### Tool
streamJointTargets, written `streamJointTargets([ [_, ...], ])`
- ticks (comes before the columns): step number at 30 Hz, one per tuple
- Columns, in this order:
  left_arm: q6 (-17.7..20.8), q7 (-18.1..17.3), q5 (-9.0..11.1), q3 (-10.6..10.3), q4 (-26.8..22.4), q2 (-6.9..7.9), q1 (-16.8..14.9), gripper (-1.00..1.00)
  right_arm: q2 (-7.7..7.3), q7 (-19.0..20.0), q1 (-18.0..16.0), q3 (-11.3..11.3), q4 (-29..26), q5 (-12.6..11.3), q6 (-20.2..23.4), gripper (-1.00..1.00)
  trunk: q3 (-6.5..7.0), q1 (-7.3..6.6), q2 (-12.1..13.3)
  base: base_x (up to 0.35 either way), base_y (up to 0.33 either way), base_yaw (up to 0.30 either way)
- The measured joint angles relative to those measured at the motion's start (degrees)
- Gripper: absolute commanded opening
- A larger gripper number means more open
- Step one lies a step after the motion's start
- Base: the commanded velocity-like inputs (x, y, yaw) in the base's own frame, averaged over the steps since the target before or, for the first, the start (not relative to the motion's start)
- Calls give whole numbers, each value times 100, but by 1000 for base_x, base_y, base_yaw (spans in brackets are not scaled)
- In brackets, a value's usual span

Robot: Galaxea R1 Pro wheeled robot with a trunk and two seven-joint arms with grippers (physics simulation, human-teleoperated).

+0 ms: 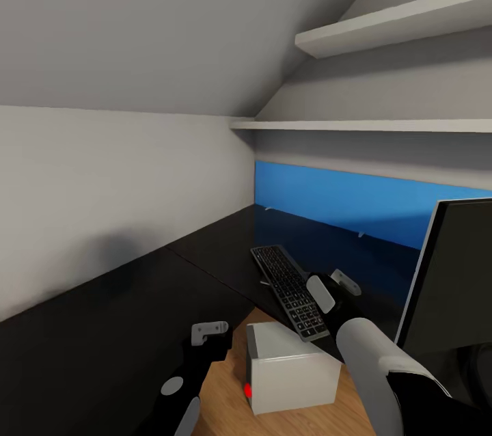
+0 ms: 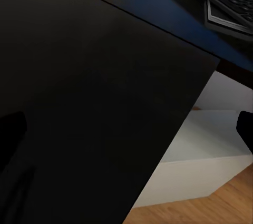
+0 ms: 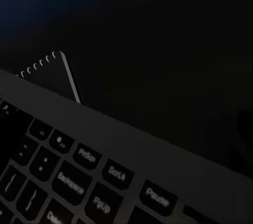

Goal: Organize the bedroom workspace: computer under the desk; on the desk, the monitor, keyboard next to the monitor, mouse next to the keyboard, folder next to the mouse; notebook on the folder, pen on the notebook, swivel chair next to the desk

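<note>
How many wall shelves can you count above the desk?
2. The upper shelf juts out high at the right; the lower shelf runs beneath it, above the blue panel. Others may lie out of frame.

Soft, even light on the grey walls; the desk [image 1: 102, 327] reads near black (faint blue sheen far right). Both wrist views are very dim, slightly soft.

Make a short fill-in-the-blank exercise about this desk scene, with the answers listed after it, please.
1. The right gripper is at the near end of the ______.
2. The computer stands on the wooden ______.
3. The small light on the computer's front edge is ______.
4. The panel behind the desk, under the lower shelf, is ______.

Missing words: keyboard; floor; red; blue
</note>
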Motion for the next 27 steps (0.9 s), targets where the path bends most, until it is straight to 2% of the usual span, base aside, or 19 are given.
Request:
streamJointTargets([
  [12, 0, 0, 0, 1, -3, 6, 1, 100, 10, -7, 0, -2, 18, -25, 34, 100, -16, 0, 0, 0, 0, 48],
  [16, 1, 0, 0, 1, -3, 8, 1, 100, 4, -3, 0, -18, 9, -41, 297, 100, -34, 0, 0, 0, 0, 109],
  [27, 3, 0, 6, 1, -4, 8, 2, 100, -11, -18, -4, 13, -84, -311, 443, 100, -67, -1, -1, 0, 0, 127],
])
